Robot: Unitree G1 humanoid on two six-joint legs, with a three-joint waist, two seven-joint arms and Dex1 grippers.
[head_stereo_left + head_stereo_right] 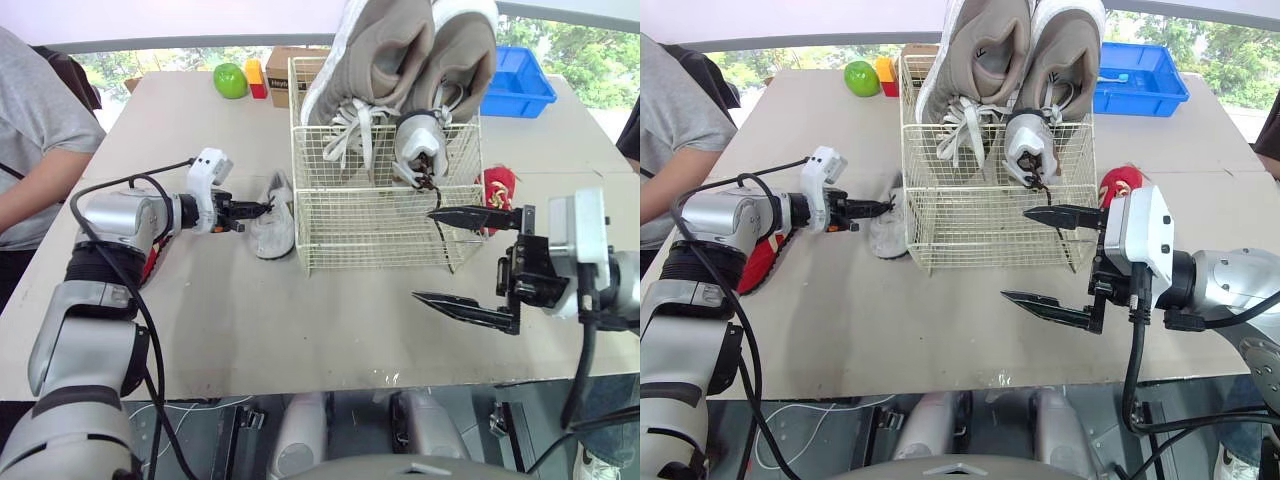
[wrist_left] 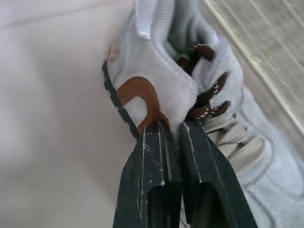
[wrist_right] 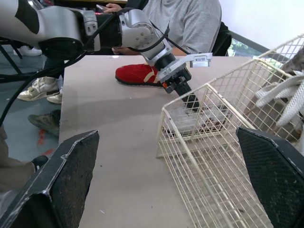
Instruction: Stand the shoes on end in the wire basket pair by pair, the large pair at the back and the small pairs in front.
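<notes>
The left tool [image 1: 265, 208] is shut tight on a small grey shoe [image 1: 275, 228]. Its two fingers pinch the soft edge of the shoe's opening, next to the brown laces. The shoe is down by the bench [image 1: 250, 330], just outside the wire basket [image 1: 380, 215], at 9 o'clock from it and right beside its wall. I cannot tell if the shoe is touching the bench or is lifted a bit.

The shoe's long side runs from about 12 o'clock to 6 o'clock, along the basket wall. I cannot tell for sure which end is the toe.

The big grey pair [image 1: 400, 50] stands on end at the back of the basket, at 12 o'clock. One small shoe with brown laces [image 1: 418, 145] stands in front of it, toward 3 o'clock. It looks like the mate of the held shoe, and the space next to it, toward 9 o'clock, looks free.

So the basket is at 3 o'clock from the held shoe, and its open top is higher up. I think the shoe has to go up, over the wall, and tip onto its end. The left arm is the near one and has the shoe.

The right tool [image 1: 423, 254] is wide apart and holds nothing. It hangs at about 5 o'clock from the basket. A red shoe [image 1: 497, 185] lies at 3 o'clock from the basket, and another red shoe [image 3: 140, 74] lies under the left arm.
</notes>
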